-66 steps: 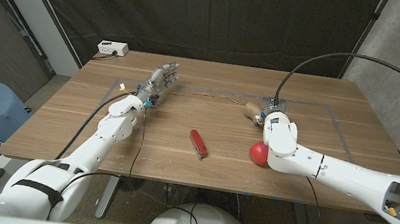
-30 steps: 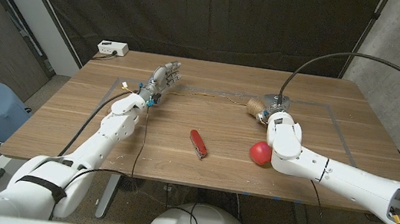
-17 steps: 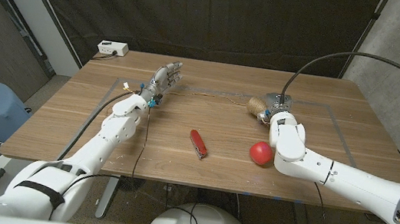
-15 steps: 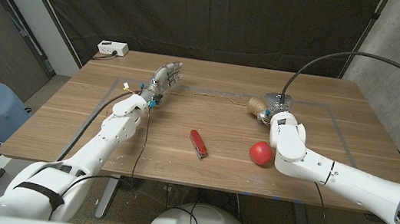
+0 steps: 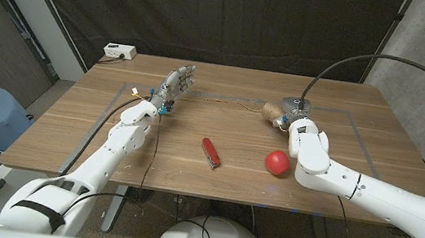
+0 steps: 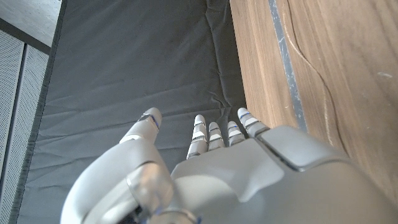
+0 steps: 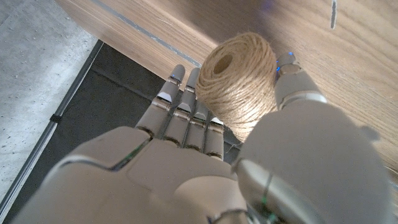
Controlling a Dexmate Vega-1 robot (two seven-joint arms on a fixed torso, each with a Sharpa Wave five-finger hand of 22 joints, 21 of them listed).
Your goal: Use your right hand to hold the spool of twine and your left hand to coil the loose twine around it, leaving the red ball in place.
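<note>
1. The spool of twine [image 5: 272, 111] lies toward the far right part of the desk [image 5: 71, 129], held in the right hand [image 5: 289, 118]; the right wrist view shows it [image 7: 239, 81] sitting between the fingers [image 7: 180, 109] and the thumb.
2. Compared with two seconds ago, the right hand has risen slightly, so the red ball [image 5: 276, 162], earlier partly covered by the arm near the front edge, is now fully in sight and seems not to have moved.
3. The left hand [image 5: 176, 81] has crept slightly toward the far edge; it holds nothing, fingers straight and apart.
4. The loose twine [image 5: 223, 100] is a thin strand between the two hands, too faint to trace fully, so its contact with the left hand cannot be judged.
5. A red pocket knife [image 5: 210, 151] lies mid-desk, unchanged.
</note>
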